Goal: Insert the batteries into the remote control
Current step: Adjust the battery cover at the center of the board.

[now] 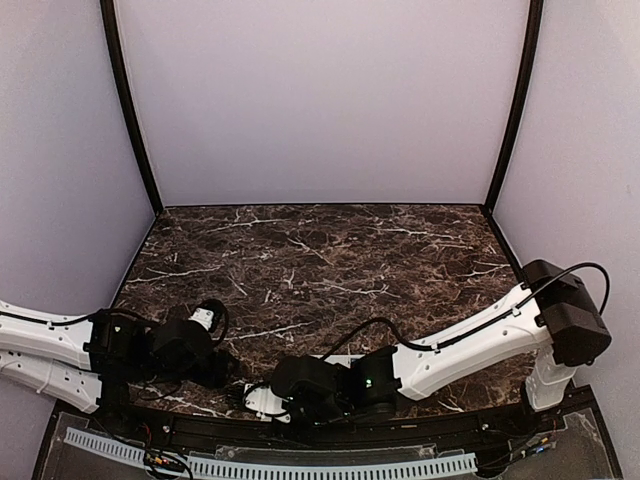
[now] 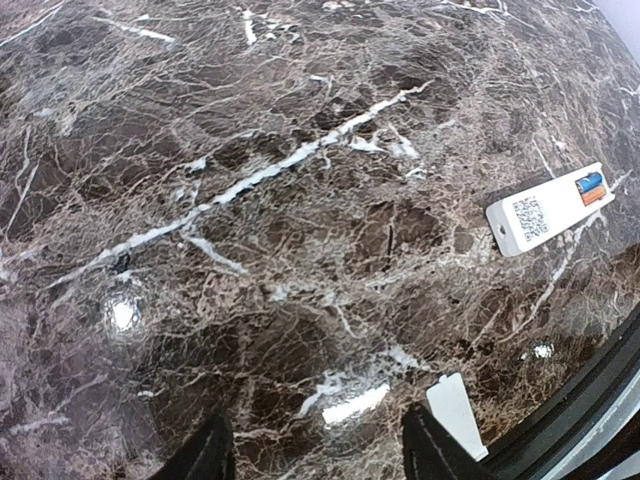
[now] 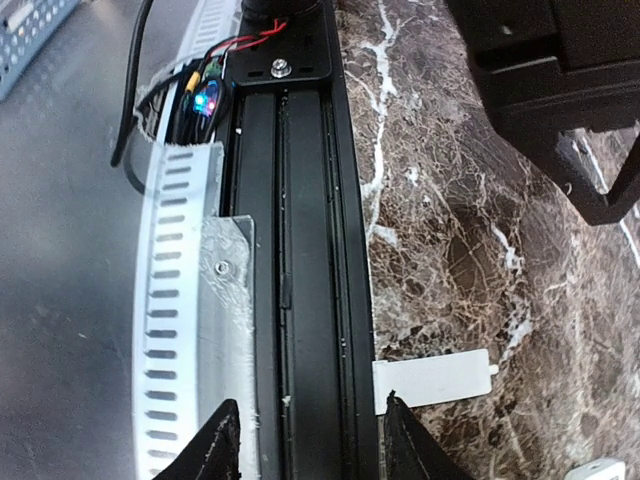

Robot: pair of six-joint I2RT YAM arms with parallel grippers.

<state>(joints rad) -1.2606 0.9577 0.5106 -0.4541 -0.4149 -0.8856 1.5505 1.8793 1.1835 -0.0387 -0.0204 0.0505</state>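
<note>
Left gripper (image 2: pixel 320 452), fingers spread and empty, above the table (image 2: pixel 250 250) near the remote (image 2: pixel 545 210) (sticker side up); blue and orange batteries (image 2: pixel 591 187) sit in the remote's open end. Right gripper (image 3: pixel 310 445), also spread and empty, near the remote; cover (image 3: pixel 432 380) lies loose near the remote.

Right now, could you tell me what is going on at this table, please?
Neither arm holds anything. The remote control lies back up on the marble table, with the blue and orange batteries already sitting in its open compartment. The pale-grey cover lies loose near the table's edge, beside the open left end effector; the right end effector hangs open over the edge rail.
</note>
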